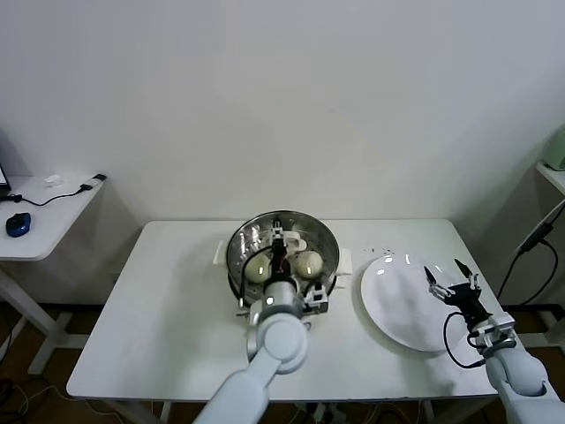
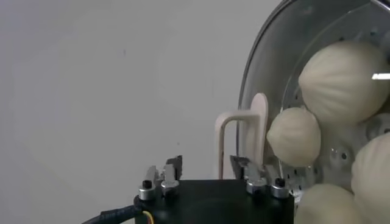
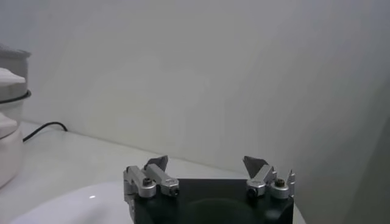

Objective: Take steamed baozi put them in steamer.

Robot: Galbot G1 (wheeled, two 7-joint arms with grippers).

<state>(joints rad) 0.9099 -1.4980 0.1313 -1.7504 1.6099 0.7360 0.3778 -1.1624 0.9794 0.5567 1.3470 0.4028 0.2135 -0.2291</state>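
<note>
The steamer [image 1: 322, 243] stands mid-table, a shiny steel pot on a cream base. Two baozi [image 1: 308, 263] show in it in the head view, either side of my left arm. The left wrist view shows several baozi [image 2: 294, 137] lying on the perforated tray inside the steel rim [image 2: 259, 67]. My left gripper [image 1: 280, 237] hangs over the steamer, open and empty [image 2: 207, 165]. My right gripper [image 1: 451, 276] is open and empty over the right part of the white plate [image 1: 397, 305]; it also shows in the right wrist view [image 3: 206, 163].
The white plate [image 3: 67, 207] holds nothing. The cream handle [image 2: 241, 137] of the steamer's tray juts out beyond my left fingers. A side desk with a blue mouse [image 1: 18, 223] stands at far left. A cable [image 1: 534, 238] hangs at far right.
</note>
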